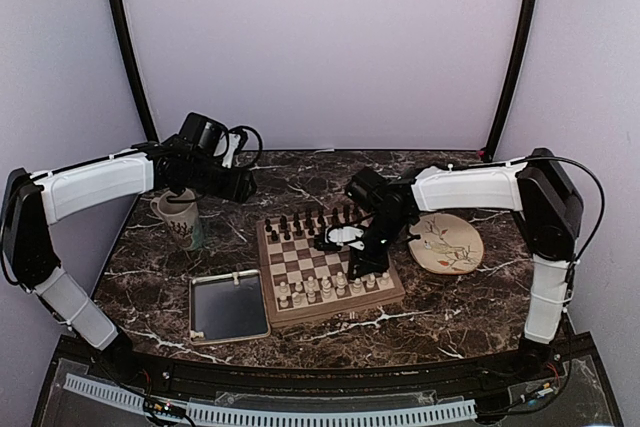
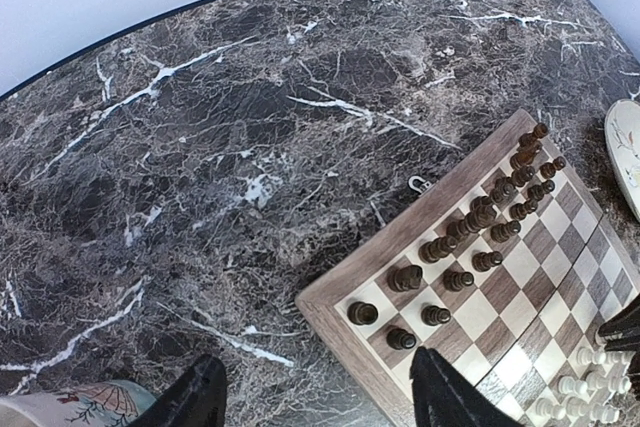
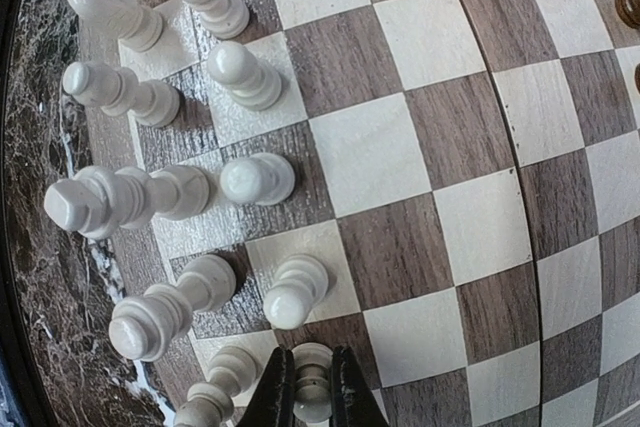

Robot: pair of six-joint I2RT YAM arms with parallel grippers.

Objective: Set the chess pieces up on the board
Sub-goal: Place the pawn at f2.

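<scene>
The wooden board (image 1: pixel 335 308) lies mid-table, with dark chess pieces (image 1: pixel 310 222) along its far rows and cream-white ones (image 1: pixel 325 287) along its near rows. My right gripper (image 1: pixel 366 263) hangs over the board's near right part. The right wrist view shows this gripper (image 3: pixel 312 399) shut on a white pawn (image 3: pixel 312 379) that stands upright in the pawn row beside another pawn (image 3: pixel 290 292). My left gripper (image 1: pixel 240 185) is off the board's far left corner. In the left wrist view it (image 2: pixel 320 402) is open and empty above bare marble, next to the board's corner (image 2: pixel 395 237) and dark pieces (image 2: pixel 480 217).
A patterned mug (image 1: pixel 180 219) stands at the left under my left arm, its rim showing in the left wrist view (image 2: pixel 70 409). A grey metal tray (image 1: pixel 228 278) lies left of the board. A floral plate (image 1: pixel 460 257) lies to the right.
</scene>
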